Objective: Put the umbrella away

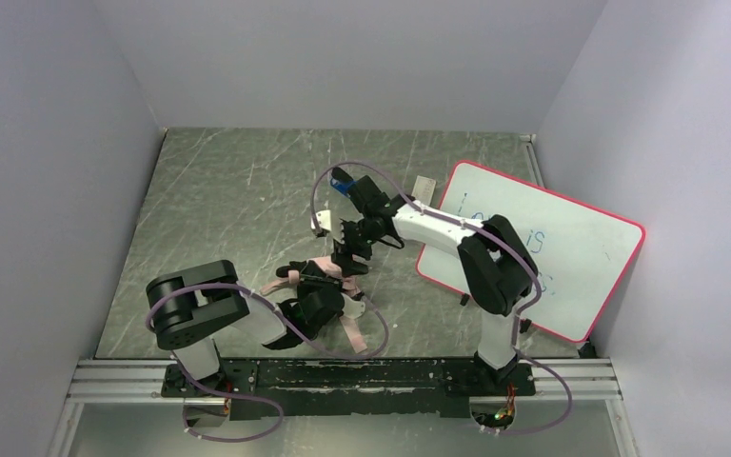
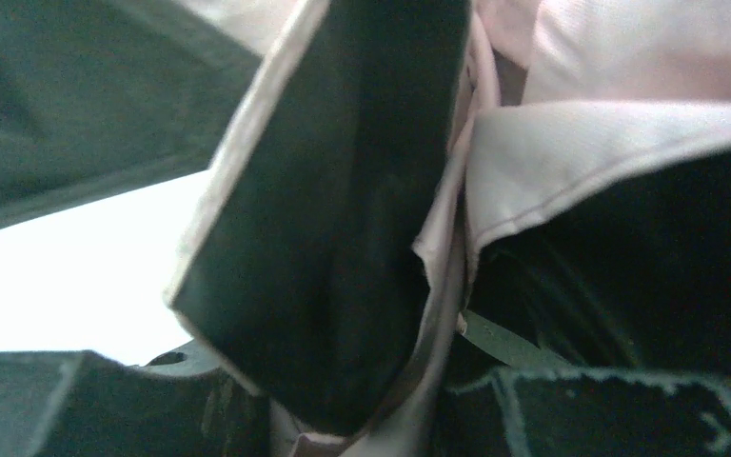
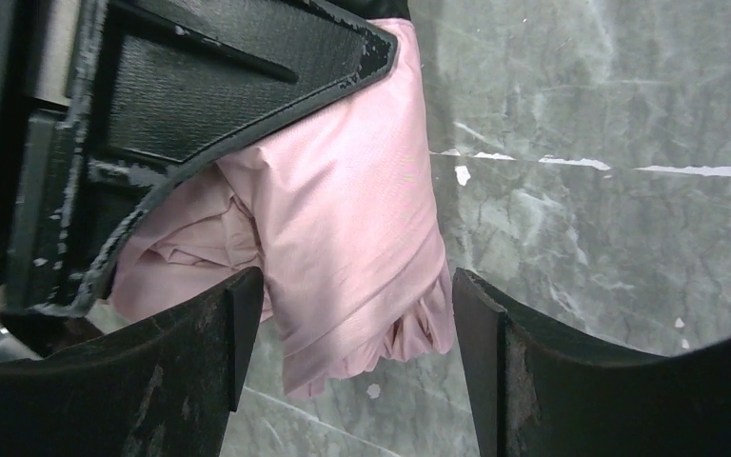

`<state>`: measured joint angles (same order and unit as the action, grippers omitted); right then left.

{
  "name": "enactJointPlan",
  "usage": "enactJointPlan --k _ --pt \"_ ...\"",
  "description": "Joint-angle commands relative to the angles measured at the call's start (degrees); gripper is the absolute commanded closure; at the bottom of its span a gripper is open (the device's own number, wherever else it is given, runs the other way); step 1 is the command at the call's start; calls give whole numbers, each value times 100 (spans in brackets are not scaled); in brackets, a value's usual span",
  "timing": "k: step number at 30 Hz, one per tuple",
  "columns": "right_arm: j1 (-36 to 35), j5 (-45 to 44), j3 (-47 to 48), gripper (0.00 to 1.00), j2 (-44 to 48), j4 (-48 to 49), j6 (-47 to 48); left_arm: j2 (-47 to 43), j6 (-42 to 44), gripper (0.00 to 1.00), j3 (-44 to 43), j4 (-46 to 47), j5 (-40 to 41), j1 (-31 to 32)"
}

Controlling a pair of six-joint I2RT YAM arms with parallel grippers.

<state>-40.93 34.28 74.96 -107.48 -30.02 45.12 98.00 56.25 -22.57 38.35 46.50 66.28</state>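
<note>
The left gripper (image 1: 326,286) is seen low over the near middle of the table (image 1: 228,190). Its fingers are partly closed, with a fold of the umbrella (image 3: 343,219) pinched between them. Its wrist view is filled by black lining and pale pink edges. The umbrella is laid collapsed on the table just ahead of the left arm, its pink fabric bunched. The right gripper (image 3: 352,286) is set over the umbrella's far end with its fingers wide apart. The gap between them is filled by the pink bundle; it is not yet squeezed. A red-edged whiteboard (image 1: 571,238) is seen at the right.
</note>
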Motion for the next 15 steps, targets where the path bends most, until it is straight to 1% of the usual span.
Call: enactJointPlan --k 1,4,8,14,15 --pt "-88 -211 18 24 -198 250 167 164 172 95 180 -407 -141 97" --pt "-155 -408 24 24 -340 450 218 133 192 95 215 -375 -144 111" --pt "-265 -441 198 25 -658 192 356 111 187 95 242 -351 -143 117" --pt "-297 -805 54 32 -890 145 322 91 168 95 274 -241 -98 114" --pt "-298 -903 -5 34 -893 172 310 88 160 95 275 -243 -97 113"
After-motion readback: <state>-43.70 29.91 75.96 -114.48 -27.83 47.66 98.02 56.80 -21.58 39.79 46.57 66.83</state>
